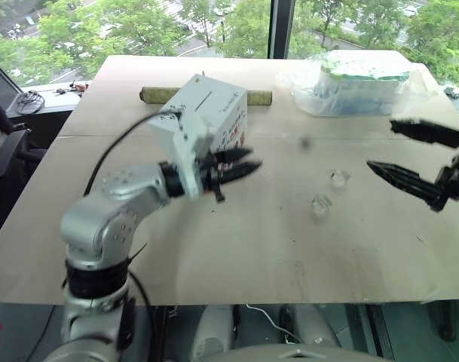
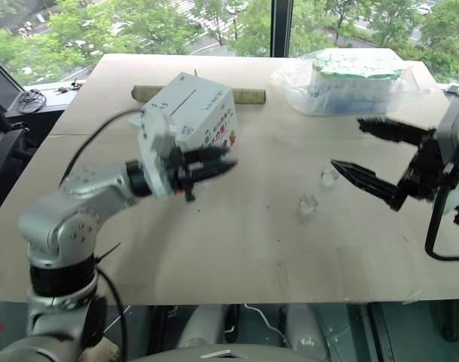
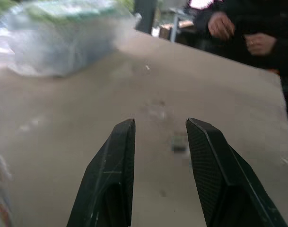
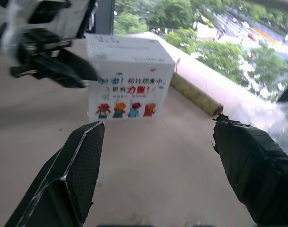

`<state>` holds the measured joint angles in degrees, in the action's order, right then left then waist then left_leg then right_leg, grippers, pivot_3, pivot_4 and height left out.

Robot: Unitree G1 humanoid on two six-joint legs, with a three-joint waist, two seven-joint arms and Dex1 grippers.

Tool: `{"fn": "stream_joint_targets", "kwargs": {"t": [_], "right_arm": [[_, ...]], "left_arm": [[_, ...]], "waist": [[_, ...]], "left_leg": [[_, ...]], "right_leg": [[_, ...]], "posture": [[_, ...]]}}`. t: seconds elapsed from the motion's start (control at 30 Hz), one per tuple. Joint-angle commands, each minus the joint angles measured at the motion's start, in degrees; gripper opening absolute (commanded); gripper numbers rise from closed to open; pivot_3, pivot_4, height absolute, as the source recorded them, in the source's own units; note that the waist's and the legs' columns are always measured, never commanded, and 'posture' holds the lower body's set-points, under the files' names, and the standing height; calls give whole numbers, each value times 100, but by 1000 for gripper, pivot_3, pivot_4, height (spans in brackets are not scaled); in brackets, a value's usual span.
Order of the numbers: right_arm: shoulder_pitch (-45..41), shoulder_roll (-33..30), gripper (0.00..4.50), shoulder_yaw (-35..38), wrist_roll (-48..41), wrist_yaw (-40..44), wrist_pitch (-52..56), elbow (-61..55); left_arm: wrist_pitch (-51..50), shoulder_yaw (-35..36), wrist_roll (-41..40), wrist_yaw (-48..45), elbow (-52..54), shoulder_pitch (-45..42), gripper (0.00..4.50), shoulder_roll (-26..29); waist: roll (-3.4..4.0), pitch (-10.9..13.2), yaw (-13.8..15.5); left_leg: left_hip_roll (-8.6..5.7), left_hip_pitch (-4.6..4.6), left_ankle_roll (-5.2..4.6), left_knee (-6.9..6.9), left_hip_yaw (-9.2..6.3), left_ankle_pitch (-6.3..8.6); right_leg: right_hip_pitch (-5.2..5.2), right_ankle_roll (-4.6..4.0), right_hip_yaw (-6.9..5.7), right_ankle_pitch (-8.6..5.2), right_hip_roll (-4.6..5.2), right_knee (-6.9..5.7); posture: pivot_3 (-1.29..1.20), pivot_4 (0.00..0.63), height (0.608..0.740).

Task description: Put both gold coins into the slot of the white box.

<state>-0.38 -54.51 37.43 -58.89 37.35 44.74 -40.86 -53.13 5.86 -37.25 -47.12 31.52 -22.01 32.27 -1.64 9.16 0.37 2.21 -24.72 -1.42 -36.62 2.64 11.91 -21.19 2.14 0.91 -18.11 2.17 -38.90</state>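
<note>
Our left gripper (image 1: 240, 167), part-open and empty, hangs by the white cardboard box (image 1: 210, 111); our right gripper (image 2: 368, 153) gapes empty. Next we must locate a coin.

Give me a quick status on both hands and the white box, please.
Left hand open, empty, beside white box. Right hand wide open, empty. Slot unobstructed; two clear holders lie on the table.

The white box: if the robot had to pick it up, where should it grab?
Probably by two opposite side walls of the white box, coming from above or the front. It is a cube with flat, parallel faces, wide for the fingers, and its slot faces up, so keep off the top.
</note>
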Motion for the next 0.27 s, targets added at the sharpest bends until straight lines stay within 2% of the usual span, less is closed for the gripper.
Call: {"fn": "stream_joint_targets", "kwargs": {"t": [0.03,0.27], "right_arm": [[924,230,3981,495,661,108,-212,-299],[2715,864,3981,956,1612,492,-632,-361]], "left_arm": [[738,-53,130,-420,79,457,1687,270],[1530,-26,400,-1016,-499,1466,1687,768]], "waist": [[-1,-2,56],[6,-8,40]], "left_leg": [[-3,-1,-1,-3,0,0],[-4,24,-27,-14,-11,16]], "right_leg": [[0,0,-1,0,-5,0],[36,4,-7,1,-9,4]], "posture": [[0,150,740],[0,150,740]]}}
